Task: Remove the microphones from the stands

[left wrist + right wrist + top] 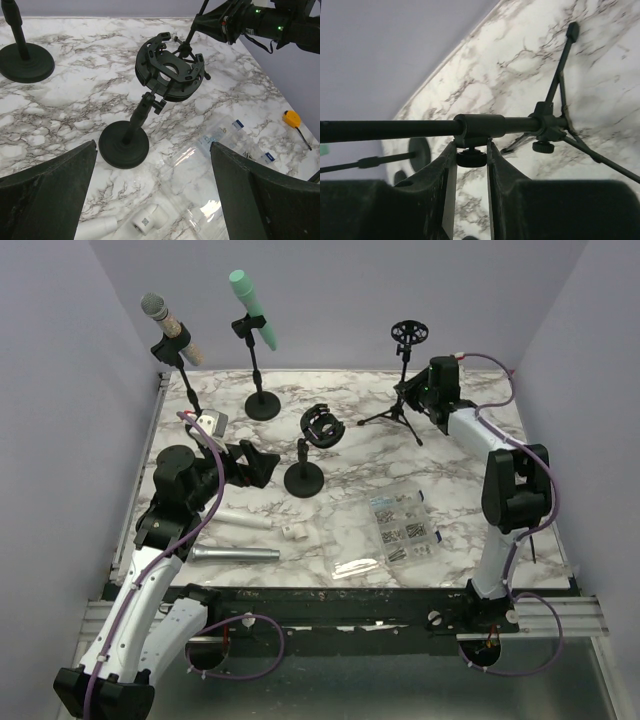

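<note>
Your right gripper (470, 150) clamps the tripod stand (480, 125) at one o'clock; swing your open left gripper (152, 145) squarely across the teal microphone (253, 308), clipped beside the grey microphone (167, 325) at eleven o'clock, before pulling.

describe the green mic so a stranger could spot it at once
On the marble table, look to the far edge, where two stands hold mics. The green mic tilts on the right one. It is mint green all over, while the silver mic beside it has a beige body.
</note>
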Controlling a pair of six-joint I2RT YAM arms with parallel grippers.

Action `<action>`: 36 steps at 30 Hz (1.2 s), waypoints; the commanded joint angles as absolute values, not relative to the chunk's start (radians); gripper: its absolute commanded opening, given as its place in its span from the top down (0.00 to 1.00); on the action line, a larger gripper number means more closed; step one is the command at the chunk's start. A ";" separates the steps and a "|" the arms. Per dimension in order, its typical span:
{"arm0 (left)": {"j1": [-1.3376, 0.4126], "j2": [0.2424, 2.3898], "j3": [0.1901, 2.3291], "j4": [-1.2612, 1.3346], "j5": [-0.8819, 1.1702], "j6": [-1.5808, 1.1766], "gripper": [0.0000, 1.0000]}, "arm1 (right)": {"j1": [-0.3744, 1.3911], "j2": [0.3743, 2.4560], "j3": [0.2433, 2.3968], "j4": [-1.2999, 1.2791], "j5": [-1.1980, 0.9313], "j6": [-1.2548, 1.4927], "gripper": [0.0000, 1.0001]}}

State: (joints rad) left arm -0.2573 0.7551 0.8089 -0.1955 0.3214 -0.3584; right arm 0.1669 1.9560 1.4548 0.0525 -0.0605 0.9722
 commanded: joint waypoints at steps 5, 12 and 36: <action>-0.262 0.744 0.797 -0.174 0.307 -0.346 0.05 | 0.307 1.997 1.603 -0.283 0.420 0.662 0.96; -0.262 0.744 0.795 -0.174 0.300 -0.345 0.05 | 0.389 2.031 1.689 -0.322 0.621 0.515 0.89; -0.264 0.738 0.790 -0.173 0.294 -0.344 0.05 | 0.213 1.690 1.379 -0.039 -0.161 0.607 0.10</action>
